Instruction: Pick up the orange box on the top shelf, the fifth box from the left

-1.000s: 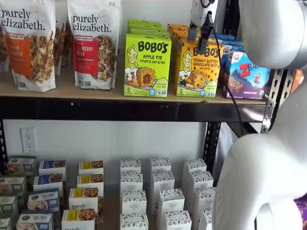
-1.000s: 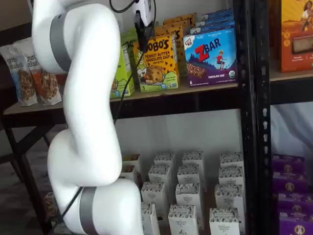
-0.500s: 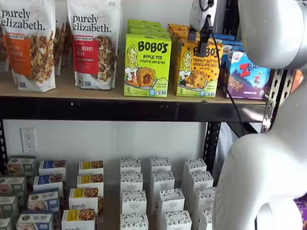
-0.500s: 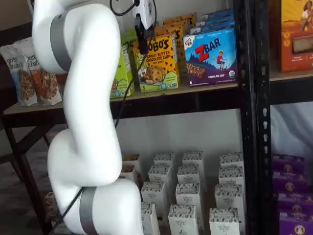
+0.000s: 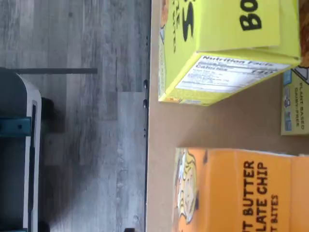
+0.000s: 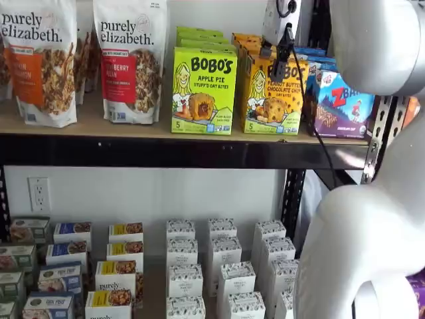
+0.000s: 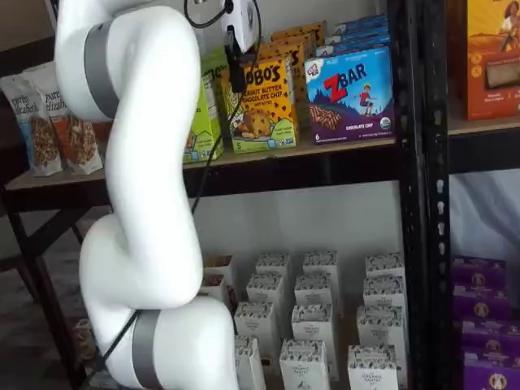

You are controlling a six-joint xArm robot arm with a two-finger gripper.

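Since a second ago the fingers (image 6: 279, 58) have sunk a little in front of the orange box (image 6: 273, 95) — their tips were a little higher over its printed face then. The box has not shifted; it stands upright at the front edge of the top shelf (image 6: 179, 127), between the lime-green Bobo's box (image 6: 204, 90) and the blue ZBar box (image 6: 342, 104). The fingers hang before its upper front, holding nothing — whether they stand apart or together, I cannot tell from either shelf view.
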